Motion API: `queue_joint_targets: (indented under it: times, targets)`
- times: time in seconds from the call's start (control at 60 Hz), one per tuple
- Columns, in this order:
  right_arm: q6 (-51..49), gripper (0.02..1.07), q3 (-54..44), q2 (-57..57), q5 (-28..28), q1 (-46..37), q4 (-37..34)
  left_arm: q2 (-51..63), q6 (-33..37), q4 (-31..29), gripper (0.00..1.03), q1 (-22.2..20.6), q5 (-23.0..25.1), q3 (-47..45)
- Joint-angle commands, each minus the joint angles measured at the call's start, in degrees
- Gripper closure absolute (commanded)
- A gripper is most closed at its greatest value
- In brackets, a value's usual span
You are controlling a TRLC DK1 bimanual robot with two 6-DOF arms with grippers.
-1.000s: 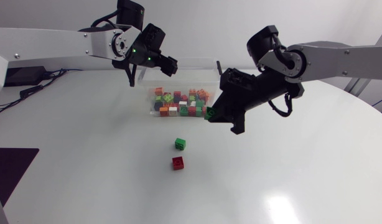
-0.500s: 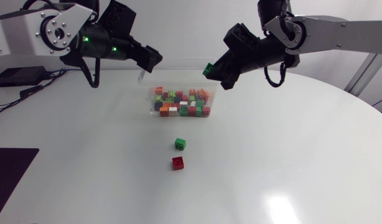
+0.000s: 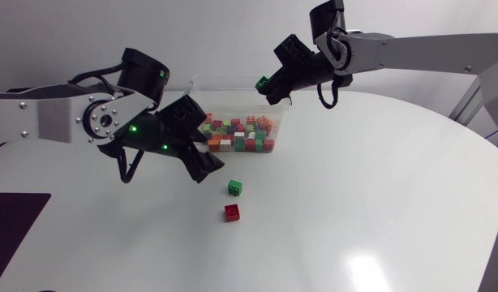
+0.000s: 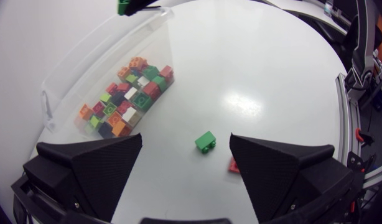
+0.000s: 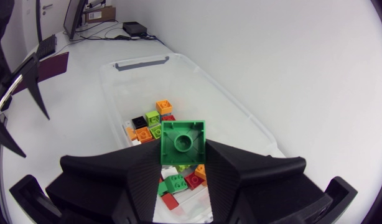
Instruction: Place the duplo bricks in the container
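A clear container [image 3: 277, 122] with several coloured duplo bricks [image 3: 237, 134] stands at the table's back middle. A green brick [image 3: 234, 187] and a red brick [image 3: 231, 212] lie loose on the table in front of it. My left gripper [image 3: 208, 170] hovers open just left of the green brick. In the left wrist view that green brick [image 4: 205, 142] lies between and ahead of the fingers, and one finger half hides the red brick [image 4: 233, 165]. My right gripper [image 3: 268, 88] is shut on another green brick [image 5: 182, 142] above the container [image 5: 197, 74].
The container's rim [image 4: 85, 56] lies ahead and to one side of my left gripper. White table [image 3: 379, 203] stretches to the right and front of the loose bricks. A dark mat [image 3: 14, 215] lies at the table's left edge.
My left arm swung from above the container down to hover well above the table in front of it, its jaws spreading wider. My right arm lifted its green brick up over the container's far side.
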Motion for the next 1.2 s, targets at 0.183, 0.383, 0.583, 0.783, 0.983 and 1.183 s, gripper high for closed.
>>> queue_joint_targets:
  times: [0.183,0.383,0.583,0.783,0.983,1.183]
  targets:
    - [3.0,0.06,3.7,2.4,1.9,1.1,1.0,3.7,7.0,-1.9,0.06,-5.4,1.1,-5.4]
    - [0.4,0.06,-16.6,-15.0,-2.4,-2.8,7.5,6.9,10.6,-2.7,0.06,-6.5,1.1,-7.3]
    - [-5.1,0.06,-35.8,-28.3,-5.7,-4.6,9.6,8.8,12.2,-2.6,0.06,-7.1,1.1,-7.2]
    - [-8.8,0.06,-49.1,-34.5,-7.8,-5.4,12.7,11.9,12.6,-2.6,0.06,-8.9,1.1,-6.9]
    - [-11.0,0.06,-56.2,-34.2,-7.8,-4.8,15.9,15.0,12.7,-2.3,0.07,-9.6,1.1,-5.1]
    - [-12.4,0.06,-57.5,-30.5,-7.4,-2.1,16.3,19.1,12.6,-2.3,0.1,-9.7,1.1,-1.3]
